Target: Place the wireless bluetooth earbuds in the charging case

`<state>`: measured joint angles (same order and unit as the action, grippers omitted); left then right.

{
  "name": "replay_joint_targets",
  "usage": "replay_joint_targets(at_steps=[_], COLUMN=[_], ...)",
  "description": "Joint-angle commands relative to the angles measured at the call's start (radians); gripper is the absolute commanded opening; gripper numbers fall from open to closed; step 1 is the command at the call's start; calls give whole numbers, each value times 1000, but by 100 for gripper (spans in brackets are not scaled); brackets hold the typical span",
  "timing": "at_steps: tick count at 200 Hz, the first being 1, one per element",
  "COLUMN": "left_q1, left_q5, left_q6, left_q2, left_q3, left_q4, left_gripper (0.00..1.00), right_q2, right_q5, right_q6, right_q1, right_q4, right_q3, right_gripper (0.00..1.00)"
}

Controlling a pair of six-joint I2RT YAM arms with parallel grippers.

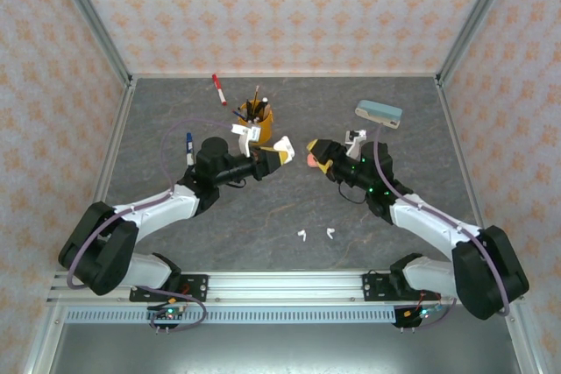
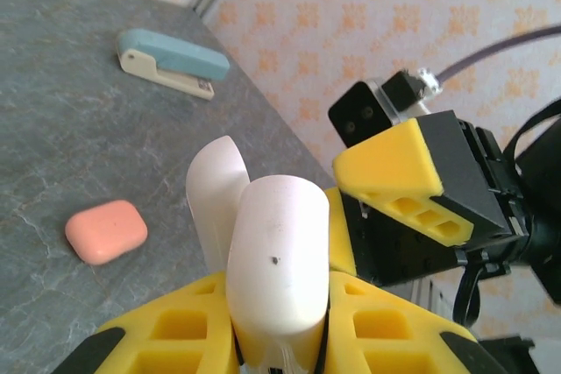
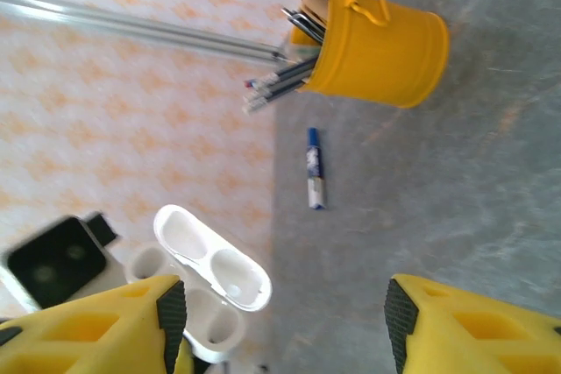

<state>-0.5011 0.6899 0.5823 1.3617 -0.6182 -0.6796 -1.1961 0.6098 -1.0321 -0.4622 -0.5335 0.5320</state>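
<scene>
Earbuds point(image 1: 301, 236), two white ones, lie loose on the tabletop point(image 1: 263, 216) nearest the arm bases. Farther in, left jaws clench the open white case point(image 2: 276, 251). Right jaws gape empty beside the pink case point(image 2: 107, 231). Beyond stand a cup point(image 1: 257, 116) and stapler point(image 1: 379, 113).

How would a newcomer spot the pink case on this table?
Find the yellow pen bucket near the table's middle. To its right, beside the right pincer, lies the pink case: a closed salmon pebble lying flat, unlike the white case, open and gripped by the left pincer.
</scene>
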Motion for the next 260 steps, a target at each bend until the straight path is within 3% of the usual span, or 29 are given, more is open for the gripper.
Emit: replay_joint_targets(at_steps=[1, 65, 171, 260], left_q1=[9, 9, 9, 5], left_q5=[-96, -101, -84, -87], left_q6=[76, 154, 162, 169], left_q2=[-3, 38, 56, 68], left_q3=[24, 18, 15, 12], left_q4=[-163, -281, -315, -332], left_gripper=[0, 0, 0, 0], right_q2=[-26, -149, -249, -306], right_q5=[-31, -48, -18, 4], right_q6=[-124, -164, -215, -271], right_q1=[-12, -67, -93, -101], right_q4=[-196, -295, -396, -489], right_q3=[7, 60, 110, 123], right_gripper=[63, 60, 54, 40])
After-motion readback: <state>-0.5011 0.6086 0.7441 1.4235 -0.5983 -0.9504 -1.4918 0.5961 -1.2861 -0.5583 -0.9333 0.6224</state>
